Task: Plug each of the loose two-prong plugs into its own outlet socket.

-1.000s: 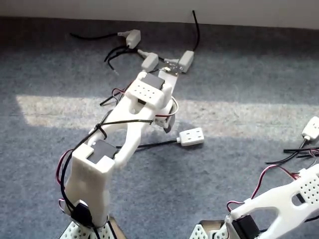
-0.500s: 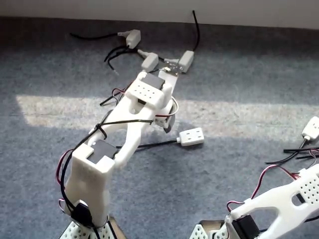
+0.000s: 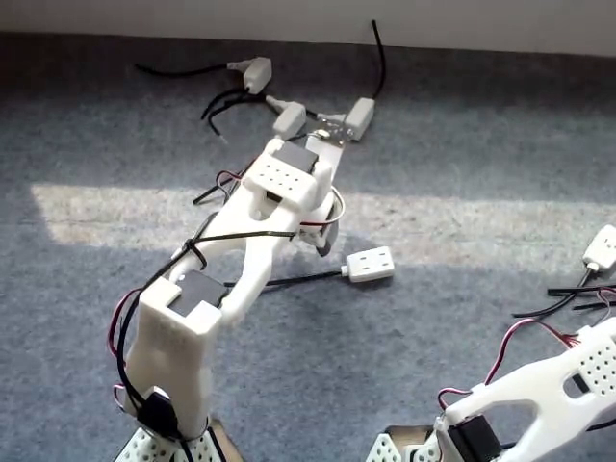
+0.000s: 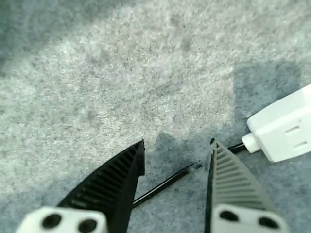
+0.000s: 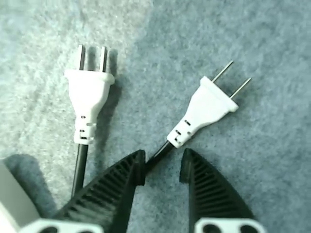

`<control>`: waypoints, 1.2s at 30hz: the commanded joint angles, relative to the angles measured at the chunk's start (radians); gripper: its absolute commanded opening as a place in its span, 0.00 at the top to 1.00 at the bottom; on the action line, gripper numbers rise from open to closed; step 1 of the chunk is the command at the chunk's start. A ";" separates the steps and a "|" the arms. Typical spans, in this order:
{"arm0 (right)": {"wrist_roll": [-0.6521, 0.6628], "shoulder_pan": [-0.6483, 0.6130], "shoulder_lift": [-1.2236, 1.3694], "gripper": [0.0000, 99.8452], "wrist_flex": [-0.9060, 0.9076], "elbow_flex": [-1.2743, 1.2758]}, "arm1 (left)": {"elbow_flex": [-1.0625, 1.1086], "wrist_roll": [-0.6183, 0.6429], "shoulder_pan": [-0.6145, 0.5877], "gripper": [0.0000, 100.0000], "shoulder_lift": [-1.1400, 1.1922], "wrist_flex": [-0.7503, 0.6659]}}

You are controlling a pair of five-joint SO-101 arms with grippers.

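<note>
A white outlet socket (image 3: 371, 263) lies on the grey carpet at the near edge of a sunlit band, its black cord (image 3: 298, 280) running off to the left. My left arm (image 3: 279, 183) stretches over it. My left gripper (image 4: 177, 143) hangs open above that cord (image 4: 165, 184), with the socket (image 4: 286, 128) just beside one finger. My right gripper (image 5: 164, 152) is open over two white two-prong plugs, a flat-pronged plug (image 5: 90, 102) and a thin-pronged plug (image 5: 204, 111). The thin-pronged plug's cord leads in between the fingers. Neither gripper holds anything.
Three more white cord ends lie at the back: one far piece (image 3: 255, 72), one middle piece (image 3: 289, 117) and one right piece (image 3: 358, 117). Another white piece (image 3: 602, 248) with black cords (image 3: 558, 300) sits at the right edge beside my right arm (image 3: 558, 385).
</note>
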 commanded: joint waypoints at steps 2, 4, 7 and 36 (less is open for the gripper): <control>-0.009 0.010 -0.056 0.95 0.008 -0.005 | -0.005 0.009 -0.010 0.79 -0.061 -0.008; -0.005 0.010 -0.056 0.98 0.008 -0.005 | -0.005 0.009 -0.010 0.79 -0.061 -0.008; -0.005 0.015 -0.056 0.99 0.010 -0.005 | -0.005 0.009 -0.010 0.79 -0.061 -0.008; -0.025 -0.028 -0.018 0.96 0.143 -0.007 | -0.005 0.009 -0.008 0.79 -0.061 -0.008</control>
